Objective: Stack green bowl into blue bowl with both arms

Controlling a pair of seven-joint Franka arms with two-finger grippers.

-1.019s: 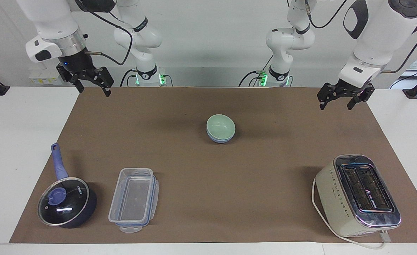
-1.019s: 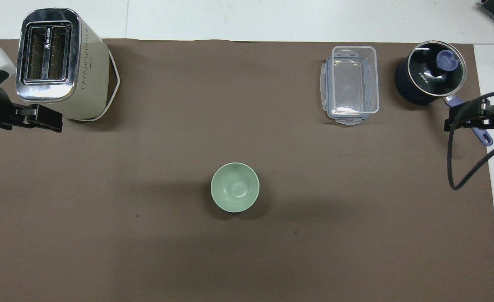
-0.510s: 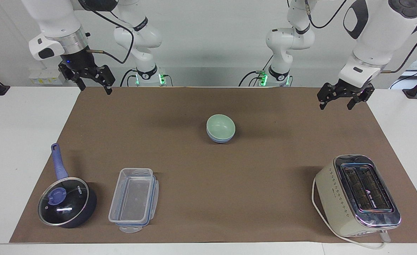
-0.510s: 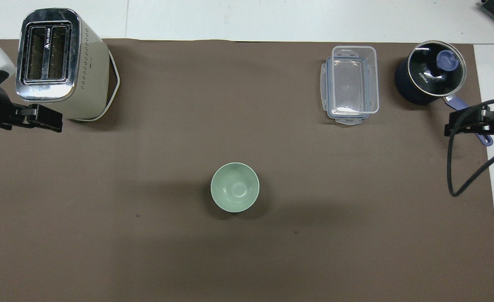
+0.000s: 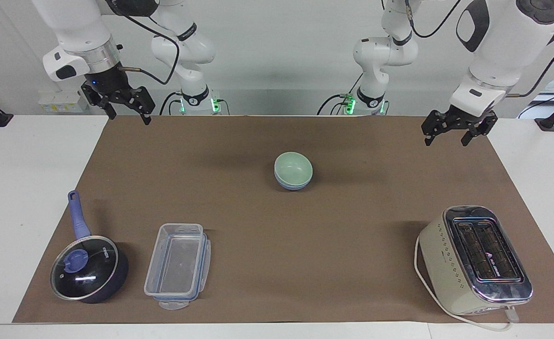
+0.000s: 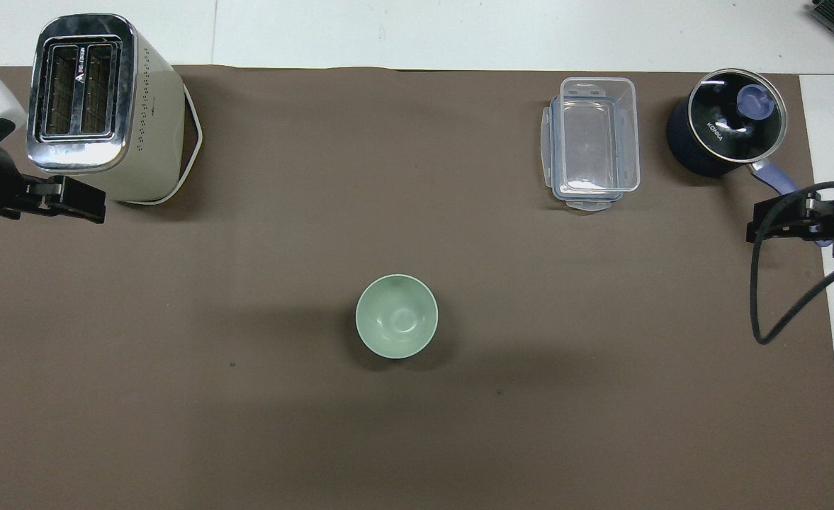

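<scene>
The green bowl [image 5: 293, 166] already sits nested in the blue bowl [image 5: 292, 184] mid-table — stacking looks done — with left gripper [image 5: 453, 131] and right gripper [image 5: 125, 108] spread empty above the robots' corners.

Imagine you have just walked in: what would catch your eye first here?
Probably the green bowl nested in the blue bowl mid-mat, nearer the robots than everything else. Next, the toaster at the left arm's end, and the saucepan beside the clear box at the right arm's end.
</scene>
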